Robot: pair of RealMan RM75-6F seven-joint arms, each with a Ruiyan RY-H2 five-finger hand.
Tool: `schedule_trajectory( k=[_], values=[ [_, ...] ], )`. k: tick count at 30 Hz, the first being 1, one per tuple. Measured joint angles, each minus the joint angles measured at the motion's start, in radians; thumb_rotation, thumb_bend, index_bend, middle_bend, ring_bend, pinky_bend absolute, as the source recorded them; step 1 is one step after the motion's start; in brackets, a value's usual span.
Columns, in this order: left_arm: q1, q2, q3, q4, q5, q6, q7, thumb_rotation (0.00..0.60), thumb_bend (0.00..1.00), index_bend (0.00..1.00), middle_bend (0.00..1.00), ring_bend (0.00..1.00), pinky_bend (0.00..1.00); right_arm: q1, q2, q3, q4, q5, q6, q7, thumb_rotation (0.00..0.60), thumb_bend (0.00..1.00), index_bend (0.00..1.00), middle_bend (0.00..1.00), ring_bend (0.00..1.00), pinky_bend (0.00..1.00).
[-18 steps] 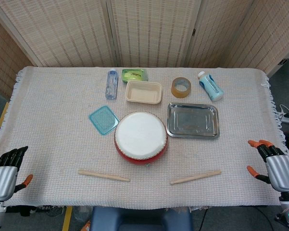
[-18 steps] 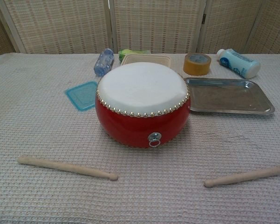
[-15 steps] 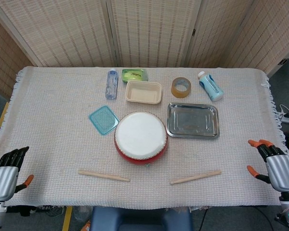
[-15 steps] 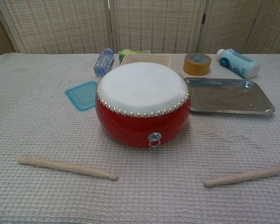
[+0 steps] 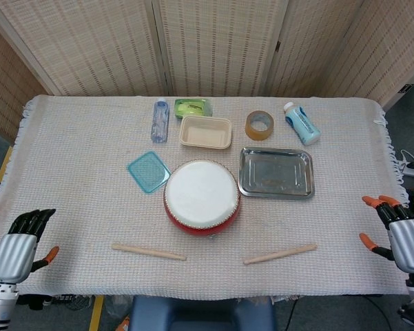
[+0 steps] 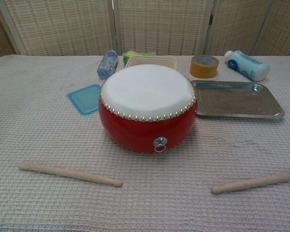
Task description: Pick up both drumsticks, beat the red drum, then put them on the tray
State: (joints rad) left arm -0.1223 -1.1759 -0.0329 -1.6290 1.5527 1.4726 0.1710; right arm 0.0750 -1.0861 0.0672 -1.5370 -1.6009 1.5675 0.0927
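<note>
Head view showed the left hand point(image 5: 15, 254) low at the near left corner of the table, fingers apart and nothing in it, while the right hand point(image 5: 404, 241) sat off the near right edge, likewise spread and empty. And there was the red drum point(image 5: 202, 196) right in the middle, white skin up, with the two drumsticks lying on the cloth in front of it: the left drumstick point(image 5: 149, 252) near the left side, the right drumstick point(image 5: 280, 254) near the right side, both well apart from either hand and neither touching the drum. The steel tray point(image 5: 276, 172) lay just to the right of the drum, bare and shiny. Farther back, a row of odds and ends: a water bottle point(image 5: 160, 120) on its side, a green packet point(image 5: 193, 107), a beige container point(image 5: 206, 132), a roll of tape point(image 5: 260, 125) and a white-and-blue bottle point(image 5: 302, 123) lying down, plus a teal lid point(image 5: 149, 171) flat just left of the drum. Chest view had no hands in it, only the drum up close with both sticks lying across the near cloth
</note>
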Motion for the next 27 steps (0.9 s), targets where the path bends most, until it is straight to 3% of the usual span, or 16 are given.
schedule_trajectory(
  k=[4, 11, 20, 27],
  values=[
    [-0.044, -0.019, -0.002, -0.004, 0.036, -0.043, -0.014, 0.600, 0.32, 0.29, 0.27, 0.21, 0.17, 0.000, 0.010, 0.004, 0.004, 0.001, 0.006, 0.005, 0.600, 0.13, 0.22, 0.28, 0.20, 0.37],
    [-0.126, -0.075, 0.018, -0.012, 0.096, -0.160, -0.022, 0.600, 0.35, 0.41, 0.28, 0.20, 0.17, -0.005, 0.022, 0.009, 0.005, 0.007, 0.019, 0.016, 0.600, 0.13, 0.22, 0.28, 0.20, 0.37],
    [-0.220, -0.212, 0.038, 0.001, 0.090, -0.325, 0.039, 0.600, 0.36, 0.43, 0.21, 0.07, 0.11, -0.013, 0.025, 0.006, 0.004, 0.016, 0.020, 0.022, 0.600, 0.13, 0.22, 0.28, 0.20, 0.37],
    [-0.255, -0.318, 0.016, 0.029, -0.008, -0.389, 0.134, 0.600, 0.36, 0.42, 0.17, 0.03, 0.07, -0.014, 0.024, 0.005, 0.005, 0.016, 0.021, 0.026, 0.600, 0.13, 0.22, 0.28, 0.20, 0.37]
  ],
)
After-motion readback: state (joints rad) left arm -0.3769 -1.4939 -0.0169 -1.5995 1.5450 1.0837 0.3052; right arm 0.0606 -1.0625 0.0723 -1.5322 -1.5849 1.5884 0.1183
